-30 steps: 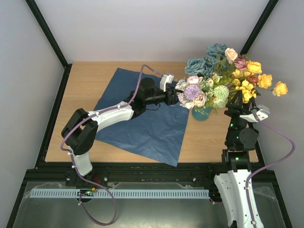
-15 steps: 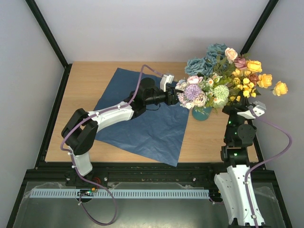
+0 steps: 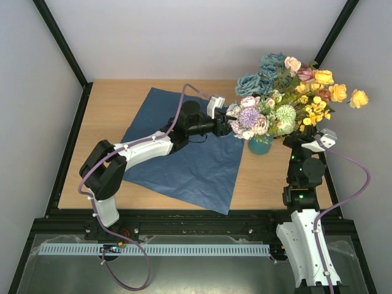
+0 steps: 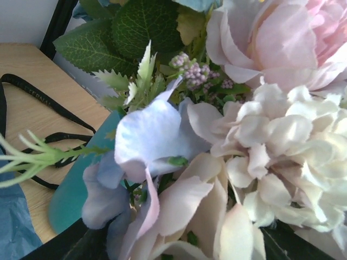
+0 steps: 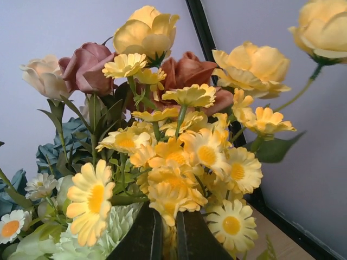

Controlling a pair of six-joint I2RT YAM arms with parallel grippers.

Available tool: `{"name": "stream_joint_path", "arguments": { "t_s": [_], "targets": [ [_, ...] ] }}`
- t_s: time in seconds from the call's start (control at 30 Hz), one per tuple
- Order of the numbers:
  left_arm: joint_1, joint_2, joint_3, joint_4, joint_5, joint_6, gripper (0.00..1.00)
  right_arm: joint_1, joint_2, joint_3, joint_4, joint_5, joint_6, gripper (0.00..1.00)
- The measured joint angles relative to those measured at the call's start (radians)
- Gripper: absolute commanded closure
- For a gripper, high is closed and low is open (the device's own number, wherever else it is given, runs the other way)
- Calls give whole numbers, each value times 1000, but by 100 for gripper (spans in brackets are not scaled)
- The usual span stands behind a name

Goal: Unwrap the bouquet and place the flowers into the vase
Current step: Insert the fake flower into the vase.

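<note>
right gripper (image 5: 167, 219) fingers pinched together on yellow stems of the flowers (image 3: 278, 113). left gripper (image 3: 228, 126) is buried in pale blooms, grip can't tell. Flowers stand in the vase (image 3: 260, 146), just beside the blue paper (image 3: 184, 162) lying flat on the table (image 3: 110, 104).

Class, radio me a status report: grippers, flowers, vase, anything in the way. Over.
Left gripper buried in pale blooms, grip unclear. Right gripper shut on flowers, which stand in teal vase. Blue paper flat alongside, not blocking.
</note>
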Motion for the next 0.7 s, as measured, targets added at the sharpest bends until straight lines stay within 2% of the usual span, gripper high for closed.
{"name": "stream_joint_path", "arguments": {
  "t_s": [0.43,0.5,0.6,0.7],
  "targets": [
    [-8,5,0,0,0,-2,49,0,-72,42,-174,98,31,58],
    [-11,5,4,-3,-1,-2,49,0,-80,61,-204,119,43,54],
    [-12,5,9,-5,-4,-2,46,0,-100,85,-264,128,67,49],
    [-12,5,11,-17,-15,-2,38,0,-125,111,-328,122,94,44]
  ]
}}
